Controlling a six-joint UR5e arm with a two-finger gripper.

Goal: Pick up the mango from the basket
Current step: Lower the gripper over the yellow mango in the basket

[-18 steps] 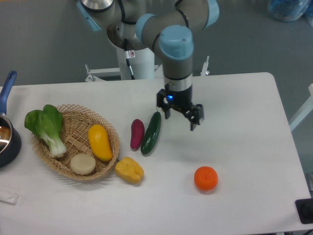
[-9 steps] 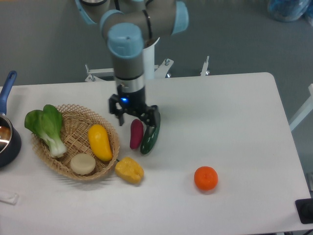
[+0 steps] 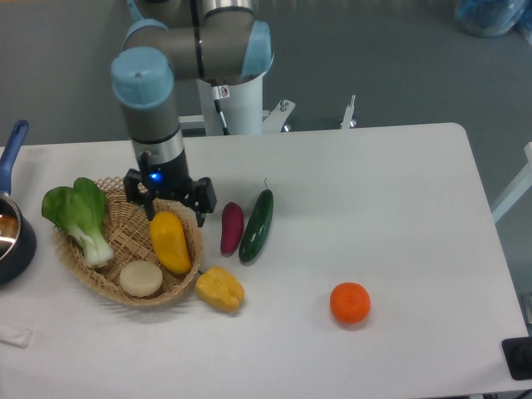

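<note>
Mango point(image 3: 169, 241) lies in basket point(image 3: 100, 281), unlabelled, under spread jaws.

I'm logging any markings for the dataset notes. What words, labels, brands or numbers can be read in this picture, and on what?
No text can be read anywhere.
A small sticker with a red mark sits on the robot's white base column, too blurred to read.
The tool shows only a blue light, no lettering.

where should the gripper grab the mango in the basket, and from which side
Probably across the mango's narrow middle, coming straight down from above. It lies flat and lengthwise in the basket, so its short width suits the open gripper best. The bok choy and the pale round piece leave its long sides fairly free.
</note>
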